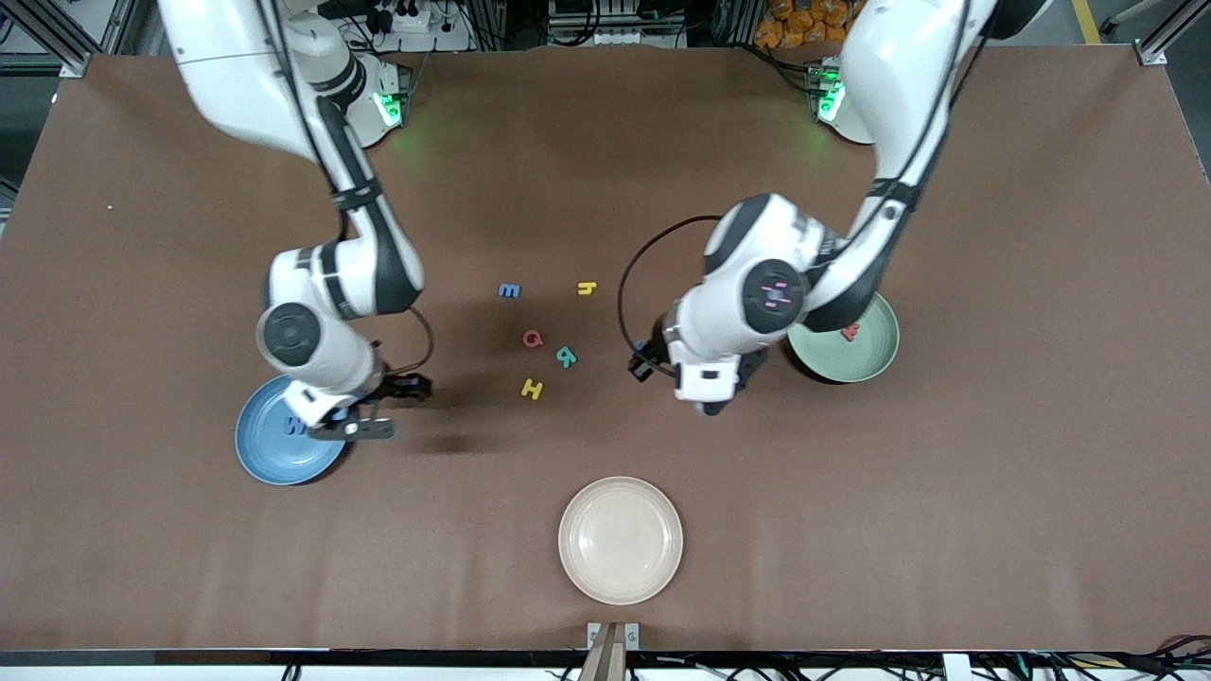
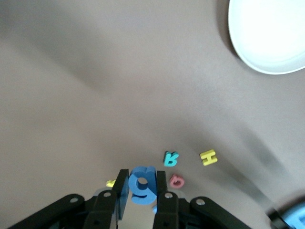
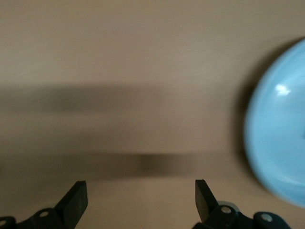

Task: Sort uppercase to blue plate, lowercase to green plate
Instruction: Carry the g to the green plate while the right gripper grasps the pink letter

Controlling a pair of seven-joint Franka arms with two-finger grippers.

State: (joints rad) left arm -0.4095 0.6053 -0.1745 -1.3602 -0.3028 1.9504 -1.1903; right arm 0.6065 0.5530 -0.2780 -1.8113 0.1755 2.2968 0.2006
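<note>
My left gripper point(image 2: 142, 196) is shut on a blue lowercase g point(image 2: 142, 183); in the front view the left gripper point(image 1: 643, 365) hangs over bare table between the loose letters and the green plate point(image 1: 875, 364). A red letter point(image 1: 851, 331) lies in that plate. The blue plate point(image 1: 270, 454) holds a blue W point(image 1: 295, 426). My right gripper point(image 1: 388, 409) stands open and empty beside its rim. On the table lie a blue m point(image 1: 509, 290), yellow h point(image 1: 587, 288), red Q point(image 1: 533, 338), teal R point(image 1: 566, 357) and yellow H point(image 1: 532, 388).
A cream plate point(image 1: 620, 539) sits near the table's front edge, nearer to the front camera than the letters. The brown table point(image 1: 993, 492) stretches wide around the plates. The left arm's elbow hangs over part of the green plate.
</note>
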